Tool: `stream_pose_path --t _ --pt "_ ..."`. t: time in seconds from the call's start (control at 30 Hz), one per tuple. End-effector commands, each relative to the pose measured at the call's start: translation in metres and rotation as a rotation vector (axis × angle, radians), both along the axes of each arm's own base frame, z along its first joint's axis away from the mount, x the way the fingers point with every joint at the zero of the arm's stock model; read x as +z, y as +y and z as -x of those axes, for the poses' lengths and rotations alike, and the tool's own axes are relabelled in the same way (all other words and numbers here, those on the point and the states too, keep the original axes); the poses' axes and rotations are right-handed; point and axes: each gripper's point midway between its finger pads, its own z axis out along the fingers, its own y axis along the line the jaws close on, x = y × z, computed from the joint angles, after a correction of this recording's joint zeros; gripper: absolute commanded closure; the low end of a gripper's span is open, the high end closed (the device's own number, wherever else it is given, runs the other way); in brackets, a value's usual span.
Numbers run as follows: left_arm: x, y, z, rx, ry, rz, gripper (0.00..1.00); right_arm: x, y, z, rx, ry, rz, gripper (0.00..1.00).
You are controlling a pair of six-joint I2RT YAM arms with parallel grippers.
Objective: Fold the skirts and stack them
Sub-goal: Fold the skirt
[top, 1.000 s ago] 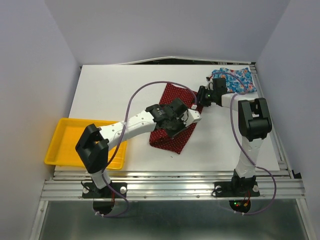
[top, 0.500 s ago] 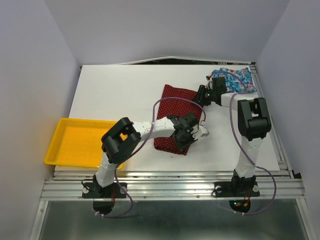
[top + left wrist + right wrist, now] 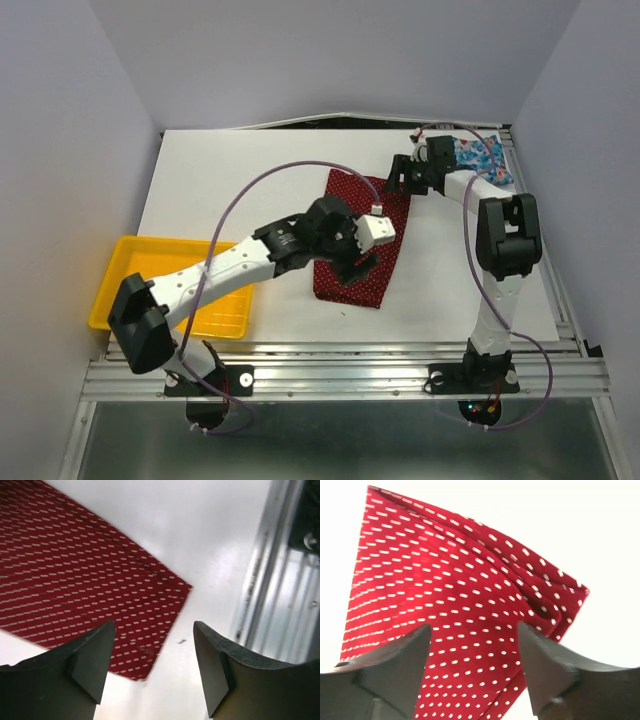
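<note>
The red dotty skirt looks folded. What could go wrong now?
The left gripper and right gripper both hang open, the right one close over the red dotted skirt; a finger might snag it and spoil the fold. The blue floral skirt lies folded at the far right corner of the table, so the right arm could nudge it over the edge.

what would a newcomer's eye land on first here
The dark red dotted skirt stands out first, lying as a narrow strip mid-table. The left pincer is open above its near end and the right pincer is open over its far end. Next come the bright yellow tray at the near left edge and the blue floral skirt folded in the far right corner.
</note>
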Motion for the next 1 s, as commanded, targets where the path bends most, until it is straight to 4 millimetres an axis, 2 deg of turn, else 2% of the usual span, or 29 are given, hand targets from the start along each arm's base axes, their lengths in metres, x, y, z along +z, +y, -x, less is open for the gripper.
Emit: stream_pose_path --t 0.0,0.03,0.07,0.13,0.17,0.23,0.27,0.3,0.33,0.37,0.4,0.43,0.47,0.5,0.53,0.6,0.63,0.67,0.77,0.8,0.83,0.97 --pt "-0.015 0.043 -0.027 0.014 -0.197 -0.114 0.25 0.083 0.015 -0.003 0.135 -0.166 -0.017 0.22" --pt "-0.020 0.050 -0.026 0.003 -0.215 -0.133 0.25 0.090 0.017 -0.001 0.148 -0.176 -0.029 0.22" --pt "-0.019 0.052 -0.027 -0.012 -0.252 -0.124 0.25 0.088 0.030 0.009 0.193 -0.157 -0.033 0.21" --pt "-0.032 0.069 -0.020 -0.066 -0.333 -0.156 0.25 0.090 0.048 0.027 0.259 -0.130 -0.057 0.22" --pt "-0.045 0.076 -0.020 -0.090 -0.389 -0.179 0.23 0.084 0.067 0.047 0.317 -0.091 -0.063 0.23" --pt "-0.048 0.083 -0.022 -0.095 -0.464 -0.183 0.22 0.075 0.085 0.069 0.376 -0.045 -0.073 0.24" --pt "-0.045 0.080 -0.027 -0.081 -0.515 -0.164 0.21 0.062 0.102 0.090 0.427 0.004 -0.091 0.26" --pt "-0.060 0.086 -0.024 -0.086 -0.525 -0.189 0.21 0.056 0.109 0.101 0.454 0.022 -0.101 0.26" --pt "-0.063 0.086 -0.023 -0.110 -0.565 -0.206 0.20 0.051 0.116 0.111 0.479 0.039 -0.107 0.27" --pt "-0.058 0.083 -0.031 -0.080 -0.625 -0.190 0.19 0.043 0.122 0.119 0.506 0.047 -0.105 0.28" --pt "-0.071 0.086 -0.027 -0.091 -0.637 -0.212 0.19 0.031 0.130 0.133 0.536 0.076 -0.097 0.30" --pt "-0.069 0.080 -0.029 -0.090 -0.692 -0.205 0.19 0.022 0.133 0.139 0.549 0.092 -0.091 0.31" --pt "-0.079 0.082 -0.026 -0.098 -0.701 -0.222 0.18 0.016 0.136 0.145 0.562 0.109 -0.094 0.33" --pt "-0.080 0.078 -0.024 -0.105 -0.718 -0.218 0.18 0.006 0.137 0.154 0.574 0.137 -0.094 0.34" --pt "-0.085 0.072 -0.019 -0.138 -0.744 -0.223 0.18 -0.001 0.136 0.156 0.578 0.147 -0.093 0.35" --pt "-0.098 0.070 -0.013 -0.169 -0.755 -0.244 0.18 -0.013 0.134 0.160 0.580 0.168 -0.085 0.37" --pt "-0.113 0.072 -0.012 -0.189 -0.746 -0.282 0.18 -0.021 0.131 0.164 0.580 0.184 -0.078 0.37" --pt "-0.118 0.067 -0.011 -0.201 -0.760 -0.284 0.18 -0.027 0.130 0.165 0.576 0.195 -0.069 0.37" --pt "-0.139 0.066 -0.018 -0.195 -0.807 -0.356 0.18 -0.050 0.124 0.168 0.588 0.222 -0.031 0.39" --pt "-0.142 0.062 -0.019 -0.199 -0.811 -0.355 0.18 -0.053 0.124 0.169 0.590 0.226 -0.031 0.40" --pt "-0.155 0.063 -0.022 -0.199 -0.810 -0.401 0.18 -0.056 0.123 0.170 0.591 0.236 -0.031 0.40" --pt "-0.159 0.050 -0.028 -0.183 -0.820 -0.408 0.21 -0.068 0.120 0.172 0.595 0.253 -0.014 0.41"
